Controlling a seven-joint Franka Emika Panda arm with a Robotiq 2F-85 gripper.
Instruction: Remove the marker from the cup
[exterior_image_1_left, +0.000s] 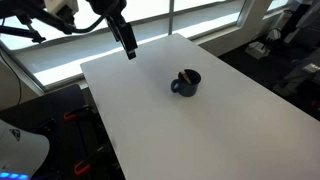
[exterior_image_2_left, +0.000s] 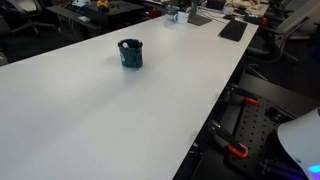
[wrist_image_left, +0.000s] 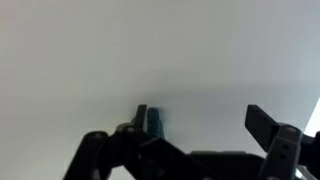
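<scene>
The cup is a small dark mug with a side handle, standing near the middle of the white table. It also shows in the other exterior view. The marker is a reddish stick poking up from inside the cup. My gripper hangs above the table's far corner, well apart from the cup. In the wrist view its fingers are spread wide with nothing between them. A small teal shape sits by one finger; I cannot tell if it is the cup.
A flat black item and small objects lie at the table's far end. A black frame with red clamps stands beside the table's long edge. Windows run behind the table.
</scene>
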